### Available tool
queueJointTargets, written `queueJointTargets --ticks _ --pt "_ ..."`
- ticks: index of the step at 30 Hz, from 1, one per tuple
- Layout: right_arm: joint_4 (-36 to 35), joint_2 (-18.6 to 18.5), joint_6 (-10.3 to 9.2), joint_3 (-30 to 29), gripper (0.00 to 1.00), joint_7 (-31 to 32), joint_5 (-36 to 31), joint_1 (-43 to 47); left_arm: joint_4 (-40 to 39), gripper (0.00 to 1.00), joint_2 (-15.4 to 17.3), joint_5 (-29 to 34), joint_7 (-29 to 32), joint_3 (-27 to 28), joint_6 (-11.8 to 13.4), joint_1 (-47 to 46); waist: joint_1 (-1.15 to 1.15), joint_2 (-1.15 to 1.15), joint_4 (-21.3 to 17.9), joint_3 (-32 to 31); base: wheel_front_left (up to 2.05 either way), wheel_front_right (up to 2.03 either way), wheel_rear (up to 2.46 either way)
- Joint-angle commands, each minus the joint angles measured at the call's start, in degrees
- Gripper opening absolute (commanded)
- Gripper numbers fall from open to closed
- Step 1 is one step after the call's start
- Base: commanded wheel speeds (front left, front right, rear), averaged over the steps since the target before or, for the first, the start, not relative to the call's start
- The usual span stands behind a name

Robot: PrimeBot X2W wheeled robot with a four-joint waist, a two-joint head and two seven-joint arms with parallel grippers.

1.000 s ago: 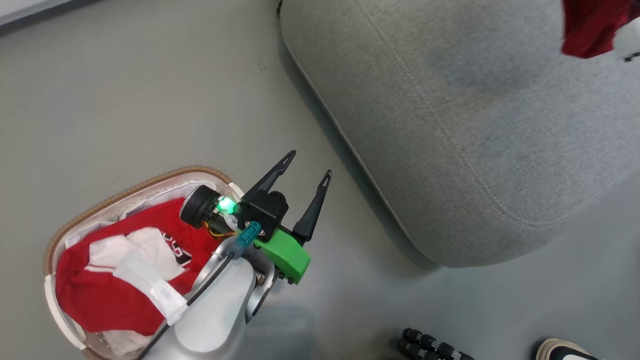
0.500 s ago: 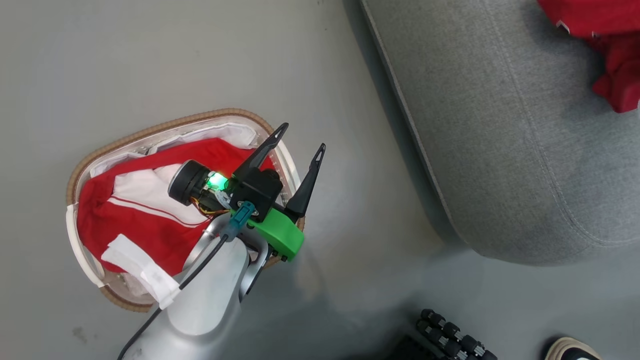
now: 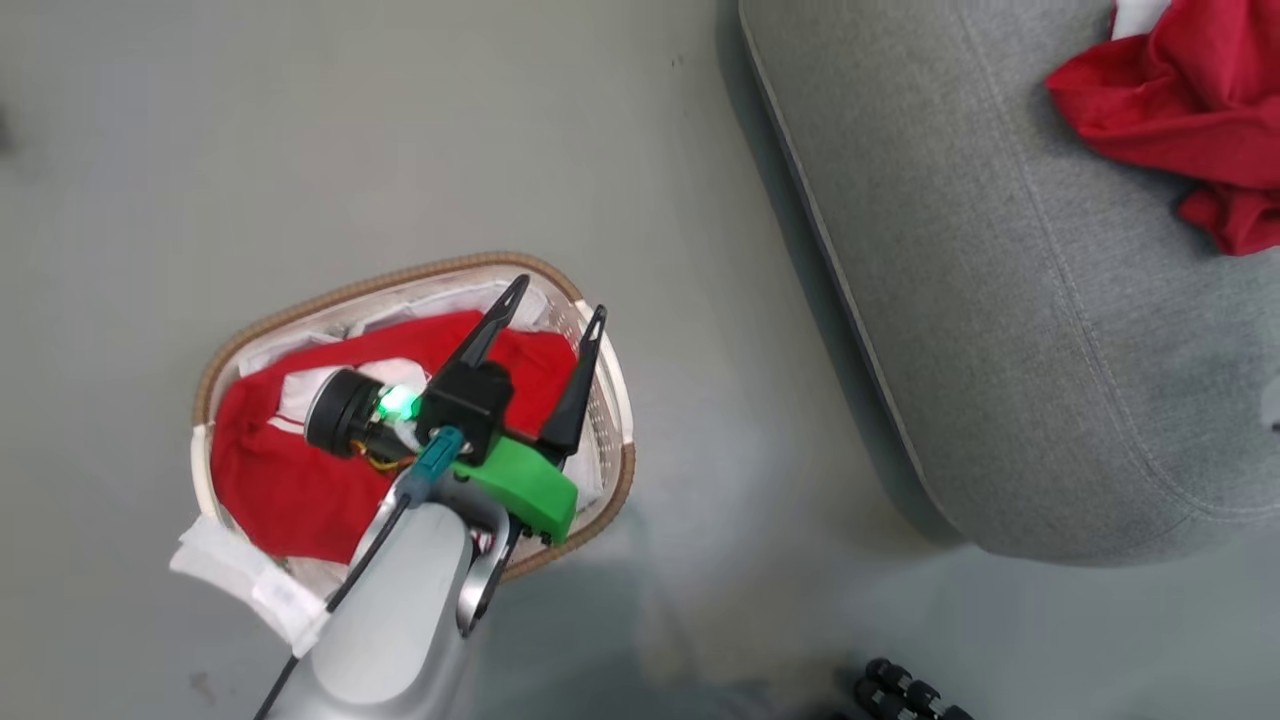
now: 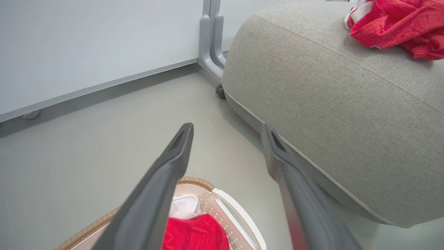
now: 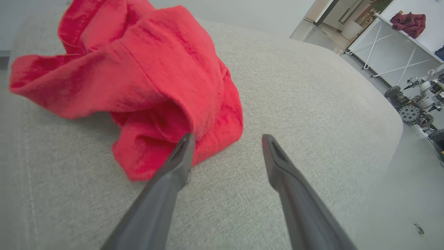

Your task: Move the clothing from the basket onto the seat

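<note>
In the head view, the left pincer hangs spread and empty above the basket. A second ago it stood beyond the rim, over the floor. Red clothing is heaped inside the basket. At 2 o'clock a red garment lies crumpled on the seat.

In the left wrist view, the left pincer is wide open with nothing between its fingers. The basket and its red clothing sit at 6 o'clock. The red garment rests on the seat at 1 o'clock.

In the right wrist view, the right pincer has just sprung open. The red garment lies slumped on the seat at 10 o'clock, its hem against one finger. That piece looks delivered, and more waits in the basket.
</note>
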Motion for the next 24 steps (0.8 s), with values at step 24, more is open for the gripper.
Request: queueJointTargets --ticks 24 --pt "-13.74 11.90 -0.06 18.14 1.00 -0.27 6.00 11.00 -4.47 1.00 -0.63 -2.89 -0.03 14.76 6.74 14.00 -0.01 0.00 13.14 -17.14 0.00 0.00 0.00"
